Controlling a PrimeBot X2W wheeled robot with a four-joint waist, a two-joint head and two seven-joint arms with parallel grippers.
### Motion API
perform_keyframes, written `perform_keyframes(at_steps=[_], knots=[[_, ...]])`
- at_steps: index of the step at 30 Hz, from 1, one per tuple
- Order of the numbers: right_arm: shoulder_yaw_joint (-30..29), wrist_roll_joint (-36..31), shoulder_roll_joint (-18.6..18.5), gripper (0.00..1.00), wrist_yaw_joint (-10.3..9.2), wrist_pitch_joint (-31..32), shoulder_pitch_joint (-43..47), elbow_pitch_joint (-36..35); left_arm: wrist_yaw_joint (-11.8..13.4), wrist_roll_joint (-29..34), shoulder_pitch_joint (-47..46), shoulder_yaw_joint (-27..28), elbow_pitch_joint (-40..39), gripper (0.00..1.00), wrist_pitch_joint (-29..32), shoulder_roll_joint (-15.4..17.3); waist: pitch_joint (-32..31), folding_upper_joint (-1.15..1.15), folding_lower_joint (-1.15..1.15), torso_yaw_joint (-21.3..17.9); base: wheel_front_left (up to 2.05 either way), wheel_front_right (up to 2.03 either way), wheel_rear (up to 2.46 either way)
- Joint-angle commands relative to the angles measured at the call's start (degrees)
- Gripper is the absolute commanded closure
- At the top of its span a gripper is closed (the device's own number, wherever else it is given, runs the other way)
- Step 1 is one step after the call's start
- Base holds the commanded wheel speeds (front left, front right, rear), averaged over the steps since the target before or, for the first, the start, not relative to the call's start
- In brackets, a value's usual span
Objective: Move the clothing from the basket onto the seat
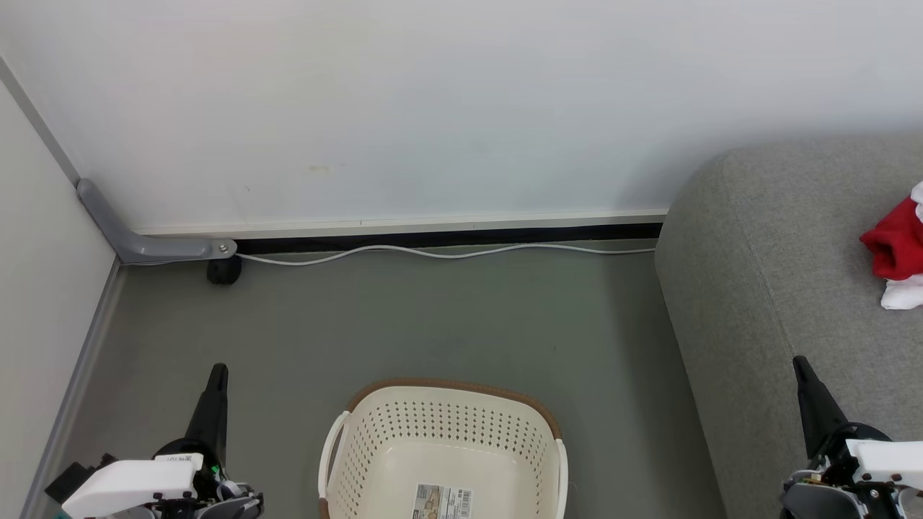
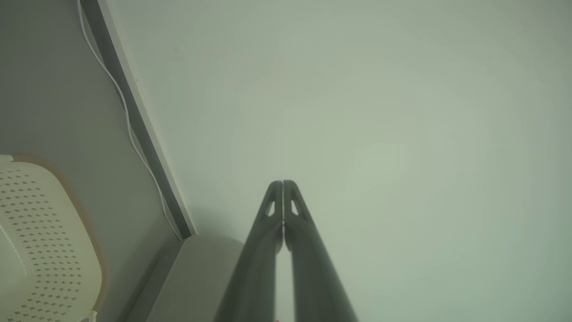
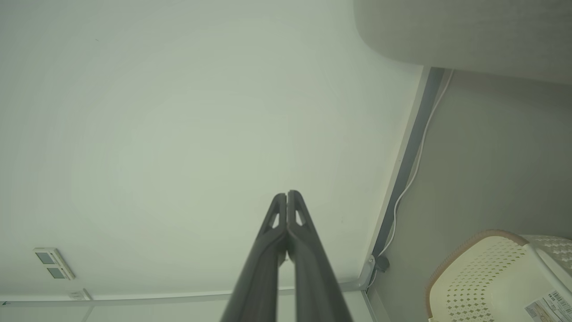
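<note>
Left gripper (image 1: 218,370), right gripper (image 1: 799,362) pinched together; one basket (image 1: 447,419), one clothing (image 1: 898,249) heap, one seat (image 1: 779,252).

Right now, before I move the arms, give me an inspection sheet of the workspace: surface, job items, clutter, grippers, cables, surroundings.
Surface: grey-green floor, bare between basket and wall.
Job's things: basket on the floor, no clothing in the part that shows, barcode label on its bottom; red and white clothing lying on the seat, at the head view's right edge.
Clutter: nothing seen.
Grippers: left gripper and right gripper both shut, holding nothing, apart from basket and clothing.
Cables: white cable along the foot of the wall, reaching the seat.
Surroundings: white wall; grey bracket with a black wheel in the left corner.
</note>
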Motion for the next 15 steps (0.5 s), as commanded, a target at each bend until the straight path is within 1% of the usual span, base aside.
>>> perform_keyframes(at_steps=[1,15], knots=[[0.9,0.7,-0.6,1.0,0.09,0.4,-2.1,-1.8,-0.5,-0.2,-3.3,1.9,-1.7,1.0,0.4,1.0,0.0,0.0,0.0,0.0,0.0,0.0,0.0],[0.9,0.7,-0.6,1.0,0.09,0.4,-2.1,-1.8,-0.5,-0.2,-3.3,1.9,-1.7,1.0,0.4,1.0,0.0,0.0,0.0,0.0,0.0,0.0,0.0]])
